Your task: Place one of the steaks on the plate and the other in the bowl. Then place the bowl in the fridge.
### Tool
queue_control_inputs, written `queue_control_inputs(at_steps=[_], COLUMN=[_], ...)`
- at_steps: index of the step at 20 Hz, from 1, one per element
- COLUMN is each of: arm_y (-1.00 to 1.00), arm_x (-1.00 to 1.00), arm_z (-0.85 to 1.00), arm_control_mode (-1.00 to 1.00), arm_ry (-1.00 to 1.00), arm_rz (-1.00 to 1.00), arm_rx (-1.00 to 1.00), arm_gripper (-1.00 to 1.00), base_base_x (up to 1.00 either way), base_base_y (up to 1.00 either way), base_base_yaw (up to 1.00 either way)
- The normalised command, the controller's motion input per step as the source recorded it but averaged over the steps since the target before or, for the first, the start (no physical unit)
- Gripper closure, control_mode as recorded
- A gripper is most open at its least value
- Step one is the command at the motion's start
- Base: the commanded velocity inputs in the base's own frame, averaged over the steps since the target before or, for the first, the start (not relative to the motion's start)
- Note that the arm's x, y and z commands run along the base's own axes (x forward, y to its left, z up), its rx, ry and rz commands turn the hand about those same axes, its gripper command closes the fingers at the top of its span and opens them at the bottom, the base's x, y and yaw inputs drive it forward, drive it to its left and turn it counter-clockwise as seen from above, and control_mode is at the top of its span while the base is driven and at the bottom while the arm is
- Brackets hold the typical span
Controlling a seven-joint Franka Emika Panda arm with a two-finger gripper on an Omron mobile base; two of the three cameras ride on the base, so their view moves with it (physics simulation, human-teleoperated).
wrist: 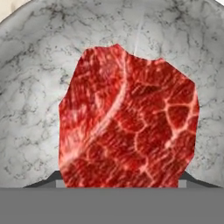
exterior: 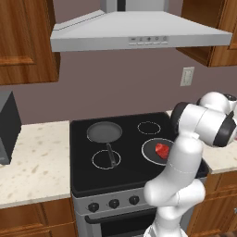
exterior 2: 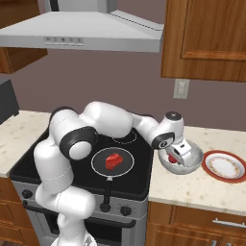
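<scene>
Two steaks are in play: one steak (wrist: 129, 120) lies inside the bowl (exterior 2: 185, 163), close under the hand camera against the speckled inner wall, and the second steak (exterior 2: 113, 160) rests in a dark pan (exterior 2: 98, 166) on the front burner of the stove (exterior: 83, 178). The bowl stands on the worktop (exterior 2: 192, 190) just right of the stove, with the plate (exterior 2: 224, 166) beside it on the far side. The end effector (exterior 2: 177, 154) sits low in the bowl over the meat, its jaws standing well apart; whether the steak is fully free of them cannot be told, since the meat covers the fingertips. Risks from here: if the meat clings to a finger on retreat, it may be dragged up over the rim; a sideways withdrawal could catch the bowl wall and push the bowl toward the plate or the worktop edge. A straight lift appears safest. Arm pose: the shoulder rises in front of the stove, the forearm reaches across the burners to the right, and the wrist bends downward into the bowl.
</scene>
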Motion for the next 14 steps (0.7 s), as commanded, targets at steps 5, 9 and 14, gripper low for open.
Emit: queue_control_inputs(at_steps=[5,9,14], arm_y=[0.00,0.00,-0.01], arm_x=[0.08,0.00,0.00], arm_z=[-0.08,0.00,0.00], arm_control_mode=[-1.00,-1.00,-1.00], arm_ry=[0.00,0.00,0.00], arm_rz=[0.00,0.00,0.00], arm_rx=[0.00,0.00,0.00], arm_gripper=[-1.00,-1.00,-1.00], base_base_x=[0.00,0.00,0.00], base_base_y=[0.00,0.00,0.00], base_base_yaw=[0.00,0.00,0.00])
